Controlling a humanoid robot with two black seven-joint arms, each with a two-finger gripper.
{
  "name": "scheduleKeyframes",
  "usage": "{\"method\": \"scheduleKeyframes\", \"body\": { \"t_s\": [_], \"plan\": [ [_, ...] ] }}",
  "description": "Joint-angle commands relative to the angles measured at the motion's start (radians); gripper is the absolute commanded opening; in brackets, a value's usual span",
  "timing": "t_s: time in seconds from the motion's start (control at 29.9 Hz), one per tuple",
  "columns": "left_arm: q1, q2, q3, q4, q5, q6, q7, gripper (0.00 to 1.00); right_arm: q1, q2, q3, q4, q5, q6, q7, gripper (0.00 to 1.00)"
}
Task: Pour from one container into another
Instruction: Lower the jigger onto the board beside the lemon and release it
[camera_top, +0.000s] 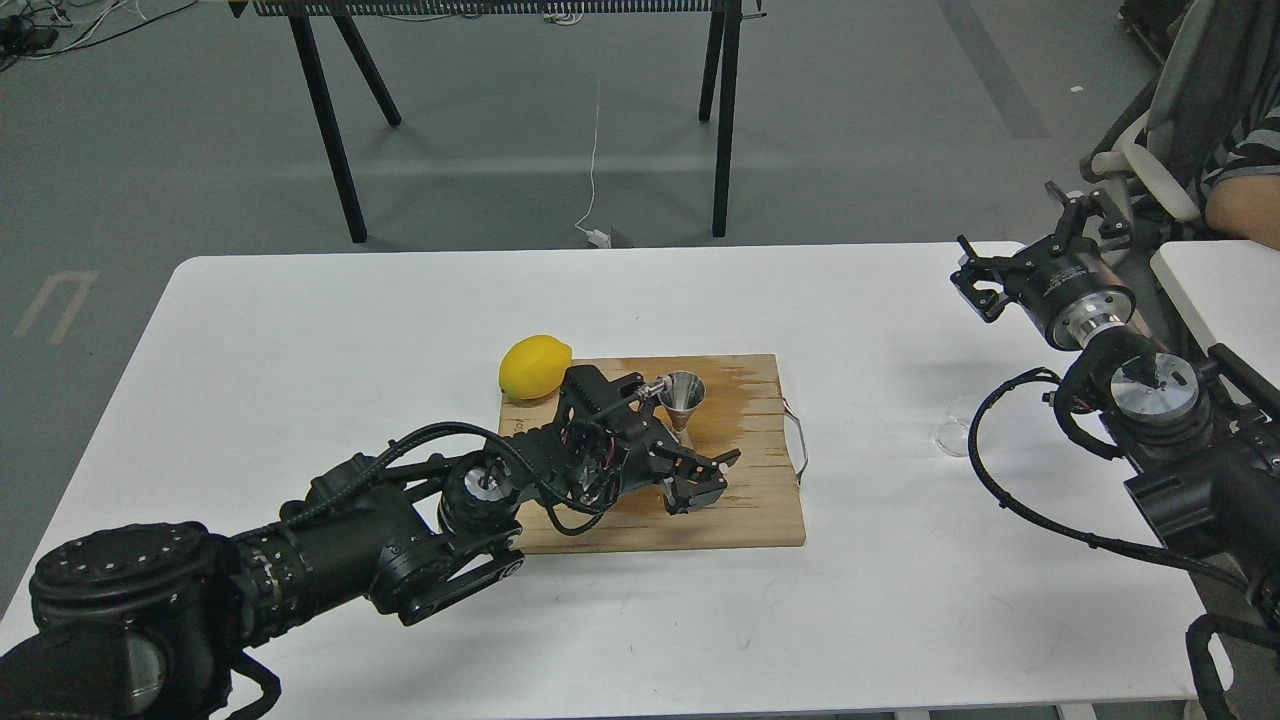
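Observation:
The steel jigger (683, 397) stands upright on the wooden cutting board (750, 505), near its middle. My left gripper (708, 478) lies low over the board just in front of the jigger, open and holding nothing. The clear glass cup (955, 436) sits on the white table to the right of the board, partly behind my right arm's cable. My right gripper (1022, 247) is raised above the table's far right corner, well behind the cup, open and empty.
A yellow lemon (534, 366) rests at the board's back left corner. The board has a wet stain and a metal handle (798, 440) on its right end. A second white table (1215, 290) and a seated person (1235, 160) are at the far right.

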Motion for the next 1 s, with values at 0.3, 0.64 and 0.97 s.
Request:
{"method": "scheduleKeyframes", "body": {
  "t_s": [0.3,0.64,0.97],
  "plan": [
    [-0.002,0.078,-0.008,0.002,0.000,-0.003,0.020,1.00,0.003,0.000,-0.001,0.004,0.000,0.001,0.000,0.99],
    [0.002,0.187,-0.011,-0.099,0.000,0.001,0.020,1.00,0.005,0.000,0.004,0.005,0.002,0.000,0.000,0.99],
    [0.077,0.316,-0.117,-0.179,0.000,0.028,0.017,1.00,0.002,-0.001,0.004,0.013,0.002,0.000,-0.002,0.99]
  ]
}}
